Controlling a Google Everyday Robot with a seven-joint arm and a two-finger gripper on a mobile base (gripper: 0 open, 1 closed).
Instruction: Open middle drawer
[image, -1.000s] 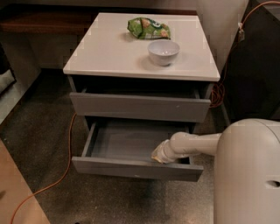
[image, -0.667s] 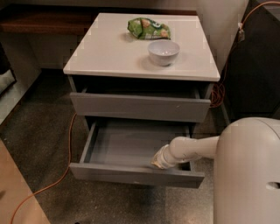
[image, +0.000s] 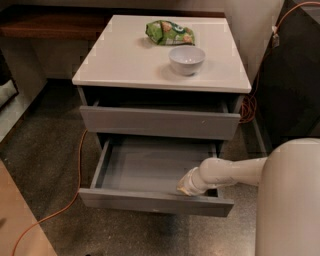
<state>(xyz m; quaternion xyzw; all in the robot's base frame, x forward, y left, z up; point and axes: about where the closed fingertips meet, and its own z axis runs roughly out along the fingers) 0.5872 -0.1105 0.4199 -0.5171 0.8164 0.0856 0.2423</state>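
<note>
A white-topped grey desk (image: 125, 65) seen from above and in front. On its top stand a white bowl (image: 187, 59) and, behind it, a crumpled green snack bag (image: 169, 32). The top drawer (image: 160, 122) sits nearly closed, with a dark gap above its front. Below it the middle drawer (image: 145, 170) is pulled well out, showing a shallow, bare grey interior. A white arm (image: 235, 172) reaches in from the right. Its gripper (image: 183, 186) sits inside the middle drawer, at the right end, against the inner side of the drawer front. Whether the gripper is spread or closed cannot be told. The robot's rounded white body (image: 290, 200) fills the lower right corner. An orange cable (image: 75, 192) trails across the speckled floor at left.
</note>
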